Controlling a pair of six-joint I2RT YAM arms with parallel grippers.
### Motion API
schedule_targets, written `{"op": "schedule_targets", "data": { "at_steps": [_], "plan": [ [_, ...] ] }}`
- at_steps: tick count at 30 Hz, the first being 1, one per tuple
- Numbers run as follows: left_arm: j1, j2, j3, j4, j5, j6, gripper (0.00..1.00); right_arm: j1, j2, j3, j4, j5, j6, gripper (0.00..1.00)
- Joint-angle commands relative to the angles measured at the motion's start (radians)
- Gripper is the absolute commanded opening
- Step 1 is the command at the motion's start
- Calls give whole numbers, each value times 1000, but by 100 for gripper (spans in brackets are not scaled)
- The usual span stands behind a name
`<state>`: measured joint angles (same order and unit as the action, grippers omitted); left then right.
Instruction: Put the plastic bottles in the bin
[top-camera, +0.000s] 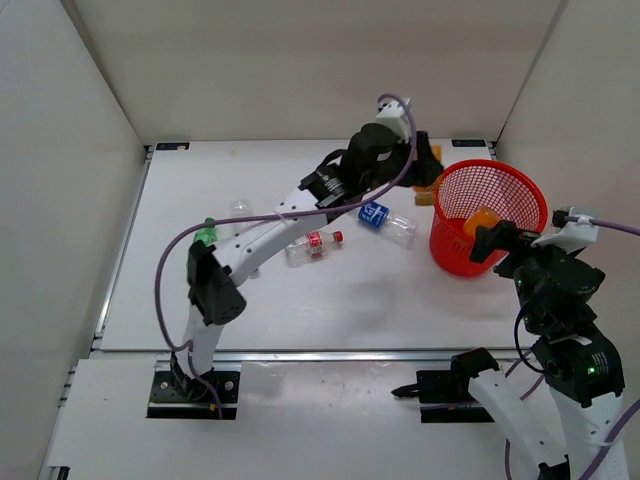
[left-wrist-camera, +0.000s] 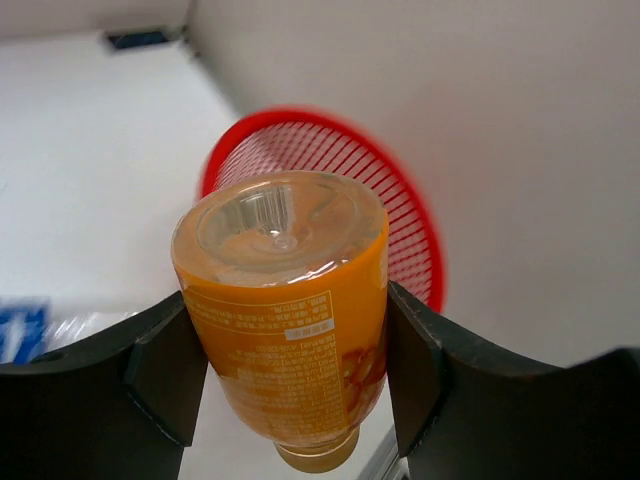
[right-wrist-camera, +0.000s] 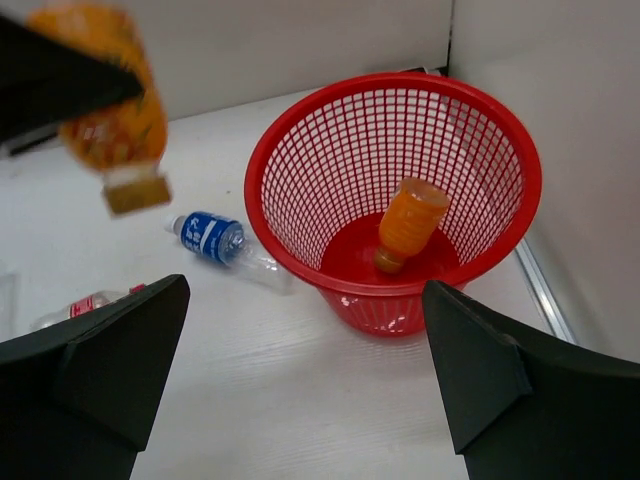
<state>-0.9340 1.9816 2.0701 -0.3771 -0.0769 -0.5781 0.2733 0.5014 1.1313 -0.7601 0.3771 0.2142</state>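
One orange bottle binned, a second in hand, four left on the counter (top-camera: 350, 300).

The left hand (left-wrist-camera: 290, 362) clamps a stubby orange bottle (left-wrist-camera: 285, 300) cap-down, with the red mesh basket (left-wrist-camera: 420, 235) just ahead of it; another orange bottle (right-wrist-camera: 408, 222) leans inside. Behind that hand lie the blue-label bottle (right-wrist-camera: 212, 237), red-label bottle (top-camera: 312, 244), green bottle (top-camera: 205, 236) and a clear bottle (top-camera: 240, 208). The right hand (right-wrist-camera: 305, 288) gapes wide, empty, facing the basket. Walls crowd the basket's far sides, so I judge the roomy approach is from the counter side.

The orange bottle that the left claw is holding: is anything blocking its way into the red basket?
Nothing visible does. The left gripper holds the orange bottle cap-down in the air beside the bin, whose mouth is open. A second orange bottle lies inside, leaving plenty of room.
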Motion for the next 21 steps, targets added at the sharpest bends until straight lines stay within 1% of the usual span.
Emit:
{"op": "schedule_targets", "data": {
  "at_steps": [1,3,4,5,6,8,10,11,12,13,14,17,19,20,21],
  "plan": [
    [-25,158,234,79,131,32,39,56,-7,-33,-4,46,25,99],
    [-19,238,349,186,166,-17,41,95,-37,-47,16,43,39,99],
    [-23,279,385,220,175,-44,41,133,-38,-50,18,49,47,99],
    [-28,322,403,259,161,-64,42,150,-34,-50,16,63,54,99],
    [-38,348,430,292,141,-63,43,194,-35,-53,10,80,76,99],
    [-65,387,455,335,108,-48,47,260,-31,-48,4,127,102,99],
    [-106,407,461,365,53,1,56,355,-37,-53,-8,196,140,99],
    [-109,405,456,365,28,15,61,381,-40,-51,-13,210,146,99],
    [-111,408,456,397,31,17,71,423,-49,-56,-7,239,165,99],
    [-109,411,462,388,35,11,93,467,-58,-64,5,247,174,100],
    [-101,410,472,380,40,9,99,509,-63,-76,10,252,180,99],
    [-92,366,460,311,57,43,99,587,-50,-62,-22,299,189,99],
    [-91,272,429,226,23,131,99,615,18,-28,-60,328,172,100],
    [-88,248,391,196,16,150,98,621,46,1,-80,335,162,99],
    [-82,184,371,123,-7,188,99,618,98,24,-88,333,124,100]
  ]
}}
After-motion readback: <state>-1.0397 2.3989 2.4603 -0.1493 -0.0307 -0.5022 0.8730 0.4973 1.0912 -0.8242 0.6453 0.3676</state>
